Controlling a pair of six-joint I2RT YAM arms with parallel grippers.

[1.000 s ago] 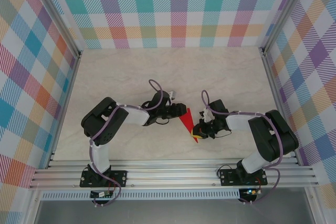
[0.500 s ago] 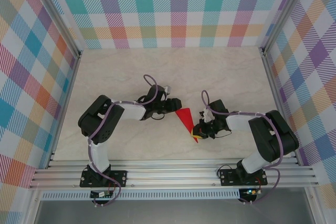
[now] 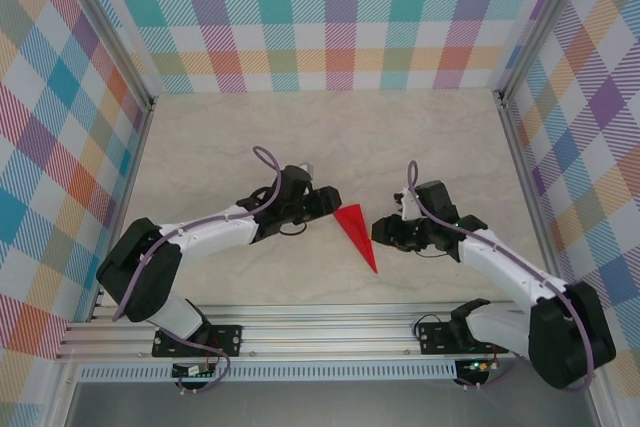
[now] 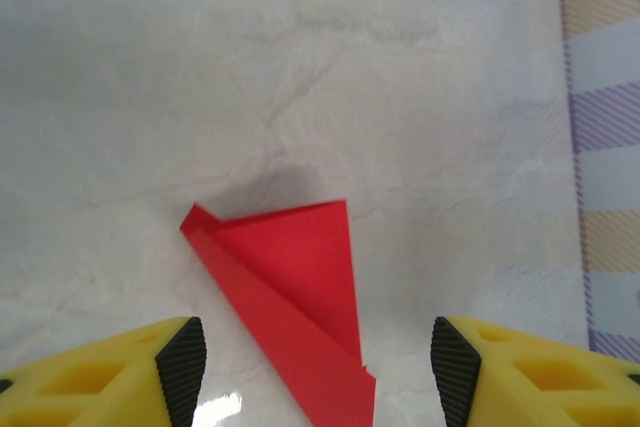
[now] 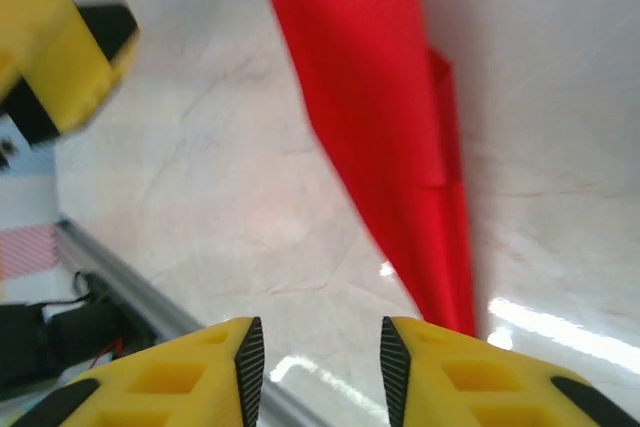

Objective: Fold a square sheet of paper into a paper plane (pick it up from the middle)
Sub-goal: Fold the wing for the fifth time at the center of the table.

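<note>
Item: paper plane (image 3: 356,234), red, 1 narrow pointed dart with a centre crease. Folding looks finished; only a pick-up from the middle may remain.
Location: on the table (image 3: 420,137), mid-width, nearer the near edge, tip toward that edge.
Left gripper (image 3: 328,201): jaws wide apart, empty, just beside the wide tail.
Right gripper (image 3: 384,231): jaws narrowly apart, empty, just beside the dart's right edge.

Black-white arms (image 3: 200,237), purple cables (image 3: 268,153), yellow fingers (image 4: 90,387), apparently ribbed
</note>
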